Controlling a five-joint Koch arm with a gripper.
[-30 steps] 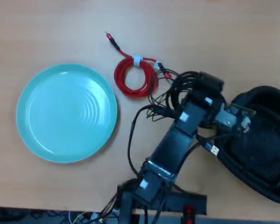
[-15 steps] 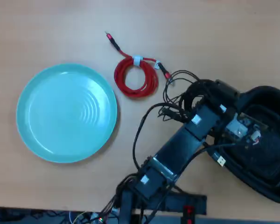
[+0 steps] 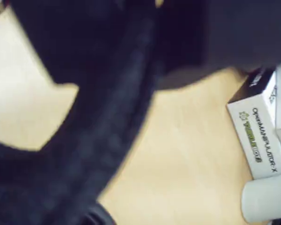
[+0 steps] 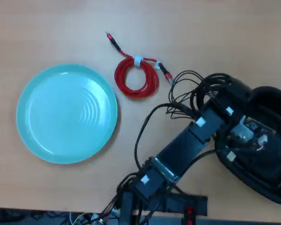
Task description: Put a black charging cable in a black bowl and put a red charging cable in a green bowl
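Overhead view: we reach over the black bowl point(image 4: 267, 185) at the desk's right edge. Our gripper point(image 4: 246, 133) is hidden among dark parts, so we cannot tell its opening, nor see the black charging cable. We should release low, inside the rim. The red charging cable point(image 4: 136, 77) lies near the far edge, beside the green bowl point(image 4: 42, 136), its plug tail pointing far-left.

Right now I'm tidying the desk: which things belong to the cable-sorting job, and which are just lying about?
Job:
round pale-green ridged plate
red coiled cable with white tie
black shallow plastic tray, under the arm's end
thick black cable: not clearly distinguishable

Lying about:
white printed box
white cylinder
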